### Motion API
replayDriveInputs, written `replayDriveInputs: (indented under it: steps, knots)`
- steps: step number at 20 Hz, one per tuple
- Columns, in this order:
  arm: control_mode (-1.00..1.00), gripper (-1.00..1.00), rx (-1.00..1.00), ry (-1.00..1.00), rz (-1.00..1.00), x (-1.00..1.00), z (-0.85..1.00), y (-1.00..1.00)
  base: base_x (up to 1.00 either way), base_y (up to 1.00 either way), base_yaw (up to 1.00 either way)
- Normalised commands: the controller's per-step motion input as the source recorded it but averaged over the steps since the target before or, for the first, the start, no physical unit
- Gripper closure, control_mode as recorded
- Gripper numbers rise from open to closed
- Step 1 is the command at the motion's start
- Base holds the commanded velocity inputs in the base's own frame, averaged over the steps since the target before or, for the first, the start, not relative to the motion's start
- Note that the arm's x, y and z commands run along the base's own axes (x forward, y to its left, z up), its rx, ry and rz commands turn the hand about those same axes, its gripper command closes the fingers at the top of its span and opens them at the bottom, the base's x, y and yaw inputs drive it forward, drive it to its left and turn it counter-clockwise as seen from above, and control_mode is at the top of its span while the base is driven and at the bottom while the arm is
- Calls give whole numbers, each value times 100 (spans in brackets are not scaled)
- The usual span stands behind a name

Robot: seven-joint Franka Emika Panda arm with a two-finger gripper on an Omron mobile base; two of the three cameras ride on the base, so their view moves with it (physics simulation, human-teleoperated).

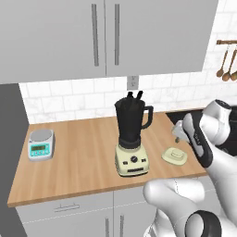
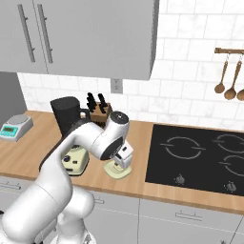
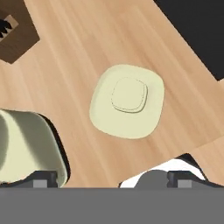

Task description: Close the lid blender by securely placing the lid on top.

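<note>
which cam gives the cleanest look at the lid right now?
Hand view: the lid lies flat on the counter, seen whole from above, raised centre clear. Left base view shows it small beside the blender. Right base view has it partly hidden behind the arm.

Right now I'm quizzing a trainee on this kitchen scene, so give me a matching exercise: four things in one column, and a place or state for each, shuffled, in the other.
Things:
1. pale cream-yellow flat lid
2. tall dark translucent blender jar on a cream base
3. small grey-and-teal kitchen scale
4. two-finger end effector

Places or states:
A. far left of the wooden counter
B. open, poised above the lid
C. lying flat on the counter, right of the blender
D. upright, mouth uncovered

Pairs: 1-C, 2-D, 3-A, 4-B
</note>
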Motion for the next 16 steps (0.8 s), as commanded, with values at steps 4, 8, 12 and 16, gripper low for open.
replayDriveInputs:
  steps: [4, 8, 12, 16]
  knots:
    - [-100, -100, 10, 6, -9, 16, -40, -12, 0, 0, 0]
    - [-100, -100, 10, 5, -10, 19, -38, -8, 0, 0, 0]
    - [-100, -100, 2, 2, -3, 23, -26, 0, 0, 0, 0]
    - [-100, -100, 0, 2, 0, 36, -21, 0, 0, 0, 0]
